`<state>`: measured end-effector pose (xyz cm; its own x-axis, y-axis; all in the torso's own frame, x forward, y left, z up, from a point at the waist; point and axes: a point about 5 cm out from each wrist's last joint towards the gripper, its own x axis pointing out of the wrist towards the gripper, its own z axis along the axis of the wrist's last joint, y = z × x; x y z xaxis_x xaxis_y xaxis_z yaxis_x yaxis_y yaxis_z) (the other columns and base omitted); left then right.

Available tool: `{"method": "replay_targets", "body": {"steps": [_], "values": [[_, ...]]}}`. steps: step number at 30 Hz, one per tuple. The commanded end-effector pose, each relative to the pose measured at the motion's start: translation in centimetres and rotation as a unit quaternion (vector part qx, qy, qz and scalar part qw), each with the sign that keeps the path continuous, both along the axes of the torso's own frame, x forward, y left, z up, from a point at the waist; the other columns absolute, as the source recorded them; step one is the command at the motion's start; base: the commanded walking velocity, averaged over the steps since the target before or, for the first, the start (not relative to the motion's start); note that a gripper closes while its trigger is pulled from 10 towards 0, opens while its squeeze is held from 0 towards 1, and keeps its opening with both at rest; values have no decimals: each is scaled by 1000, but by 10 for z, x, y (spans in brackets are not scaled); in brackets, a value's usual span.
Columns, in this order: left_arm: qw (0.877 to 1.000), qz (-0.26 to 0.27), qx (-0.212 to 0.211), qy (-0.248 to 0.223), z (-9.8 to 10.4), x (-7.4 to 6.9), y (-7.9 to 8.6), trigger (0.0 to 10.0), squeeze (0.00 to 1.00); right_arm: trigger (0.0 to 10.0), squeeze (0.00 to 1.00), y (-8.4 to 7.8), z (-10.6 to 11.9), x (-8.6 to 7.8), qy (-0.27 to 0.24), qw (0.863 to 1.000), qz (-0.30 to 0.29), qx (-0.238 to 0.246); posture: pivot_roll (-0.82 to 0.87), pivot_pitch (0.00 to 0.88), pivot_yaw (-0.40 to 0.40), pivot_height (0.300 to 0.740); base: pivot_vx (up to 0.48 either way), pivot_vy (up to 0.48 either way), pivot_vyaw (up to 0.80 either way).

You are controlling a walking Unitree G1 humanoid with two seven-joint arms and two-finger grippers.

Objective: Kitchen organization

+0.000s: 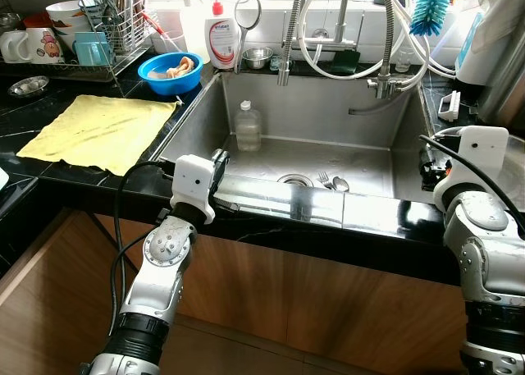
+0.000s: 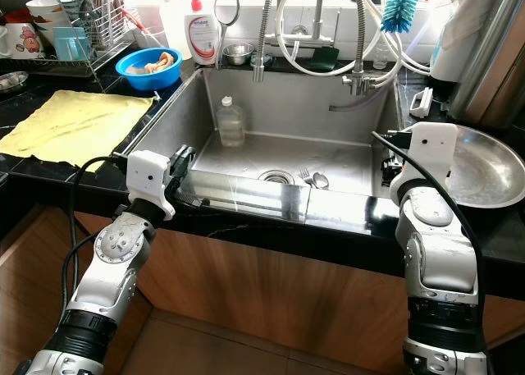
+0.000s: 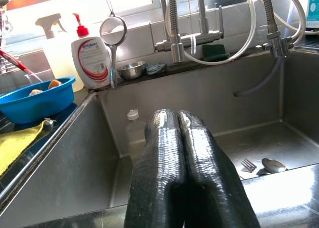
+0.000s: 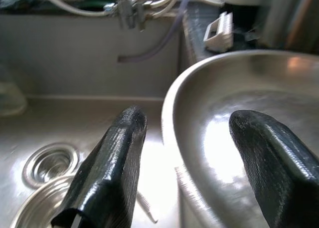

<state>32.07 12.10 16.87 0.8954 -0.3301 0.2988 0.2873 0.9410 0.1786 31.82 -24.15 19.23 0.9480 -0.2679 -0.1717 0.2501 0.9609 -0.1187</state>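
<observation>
- You are facing a black stone counter [image 1: 74,178] with a stainless steel sink [image 1: 271,121] set into it, wooden cabinet fronts below.
- On the sink floor beside the drain [image 1: 293,179] lie a fork [image 1: 323,179] and a spoon [image 1: 340,184]; a clear plastic bottle [image 1: 248,126] stands upright against the back wall.
- On the counter to your left, a yellow cloth [image 1: 98,127] lies flat; behind it sits a blue bowl [image 1: 170,71] holding food, and a dish rack [image 1: 102,26] with cups.
- A soap bottle [image 1: 222,37] with a red pump stands at the sink's back corner — a small strainer [image 1: 247,12] hangs just beside it.
- Your left gripper [image 3: 185,133] hovers over the sink's front edge, its fingers pressed together on nothing.
- Your right gripper [image 4: 187,133] has its fingers spread wide — one over the sink, the other over a large steel plate [image 2: 484,174] resting on the counter to the right.
</observation>
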Motion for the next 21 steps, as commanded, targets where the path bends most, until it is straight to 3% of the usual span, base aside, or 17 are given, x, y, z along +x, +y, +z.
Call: {"method": "replay_targets", "body": {"steps": [1,13,21], "values": [[1000,3,10,2,1,-1,3,10000,0,10000,0,4,-8,1,28,999,15,9,-5,0,48,740,0,0,0],[1000,5,9,1,1,-1,3,10000,0,10000,0,6,-7,4,39,999,23,-2,-5,0,44,740,0,0,0],[1000,5,10,1,2,1,4,10000,0,10000,0,-4,0,7,28,999,-23,9,-3,0,49,740,0,0,0]]}}
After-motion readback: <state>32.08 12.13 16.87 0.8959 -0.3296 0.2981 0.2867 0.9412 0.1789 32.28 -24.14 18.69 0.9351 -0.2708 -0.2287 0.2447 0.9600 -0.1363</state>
